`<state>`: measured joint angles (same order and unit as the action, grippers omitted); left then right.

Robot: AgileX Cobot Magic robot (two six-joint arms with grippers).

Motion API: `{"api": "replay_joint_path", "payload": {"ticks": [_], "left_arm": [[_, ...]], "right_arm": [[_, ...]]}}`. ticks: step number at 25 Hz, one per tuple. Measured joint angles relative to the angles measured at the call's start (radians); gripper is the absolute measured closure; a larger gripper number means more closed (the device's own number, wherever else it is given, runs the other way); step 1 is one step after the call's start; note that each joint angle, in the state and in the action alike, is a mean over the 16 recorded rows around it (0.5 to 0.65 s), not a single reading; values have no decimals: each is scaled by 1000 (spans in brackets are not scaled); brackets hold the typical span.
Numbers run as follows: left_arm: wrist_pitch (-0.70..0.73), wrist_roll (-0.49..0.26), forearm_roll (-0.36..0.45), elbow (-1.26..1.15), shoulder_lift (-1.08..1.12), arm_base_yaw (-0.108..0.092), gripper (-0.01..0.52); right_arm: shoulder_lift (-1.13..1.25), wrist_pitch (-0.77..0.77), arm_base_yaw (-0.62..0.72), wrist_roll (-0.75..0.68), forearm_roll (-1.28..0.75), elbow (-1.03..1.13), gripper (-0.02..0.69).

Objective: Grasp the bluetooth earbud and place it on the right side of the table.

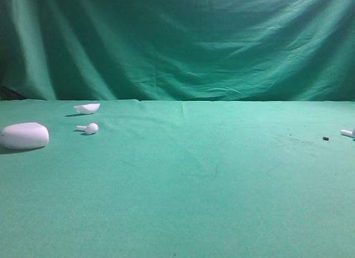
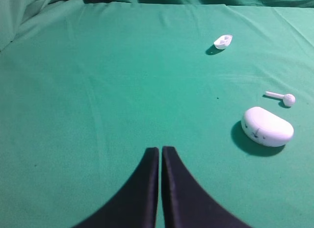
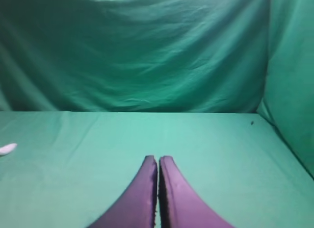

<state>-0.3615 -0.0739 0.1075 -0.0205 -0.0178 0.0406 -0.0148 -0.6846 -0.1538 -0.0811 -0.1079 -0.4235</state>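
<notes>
Green wrinkled cloth covers the tabletop (image 1: 188, 180) and matches the curtain (image 1: 177, 41) hanging behind it. At the far right edge of the high view lies the bluetooth earbud (image 1: 348, 132), only partly in frame, resting on the cloth with a small dark speck (image 1: 325, 138) just to its left. In the right wrist view the same earbud shows as a white sliver (image 3: 7, 149) at the left border. On the left side of the tabletop sit an oval white case (image 1: 24, 136), a twin white earbud (image 1: 89, 128) near it, and a shallow white shell (image 1: 87, 108) a little farther back. The left claw (image 2: 160, 152) hovers over bare cloth with its dark fingers pressed together, holding nothing. The right claw (image 3: 158, 162) is likewise pressed together and empty, pointing toward the curtain.
</notes>
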Motion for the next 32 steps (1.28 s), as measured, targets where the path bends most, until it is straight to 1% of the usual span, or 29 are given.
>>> {"api": "replay_joint_path", "payload": {"ticks": [6,12,19,32], "left_arm": [[0,0,0,0,0,0,514],[0,0,0,0,0,0,514],[0,0,0,0,0,0,514],[0,0,0,0,0,0,514]], "right_arm": [[-3,170,42,0,-17,215,665],[-3,258,53,0,-17,371,665],[-3,293,53,-1,-16,445,665],[-3,297,53,-2,-15,451,665]]}}
